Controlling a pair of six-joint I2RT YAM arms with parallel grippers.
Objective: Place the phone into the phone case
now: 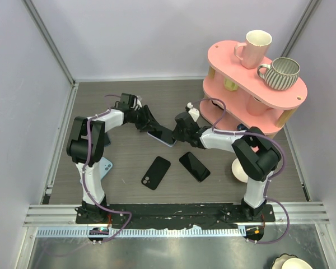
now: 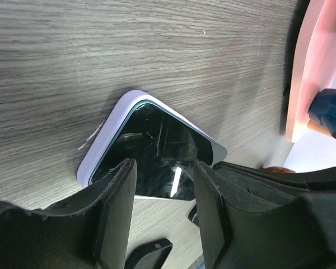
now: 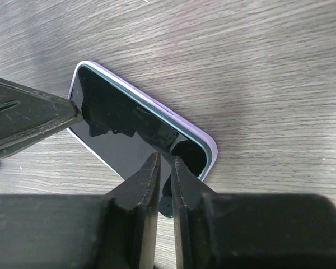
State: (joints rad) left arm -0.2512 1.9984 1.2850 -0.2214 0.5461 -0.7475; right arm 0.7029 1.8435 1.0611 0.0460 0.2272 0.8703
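A dark-screened phone lies partly inside a lavender phone case on the table's middle. At one corner a dark rounded reflection shows on the phone's screen. My left gripper is open, its two fingers standing over the phone's near end, where the case rim runs under the left finger. My right gripper is shut to a thin slit with nothing in it, its tips on the phone by that corner. Seen from above, the left gripper and right gripper face each other across the phone.
A black case and a black phone lie nearer the arm bases. A light blue case sits by the left arm. The pink two-tier shelf with mugs stands back right, and a white cup sits beside the right arm.
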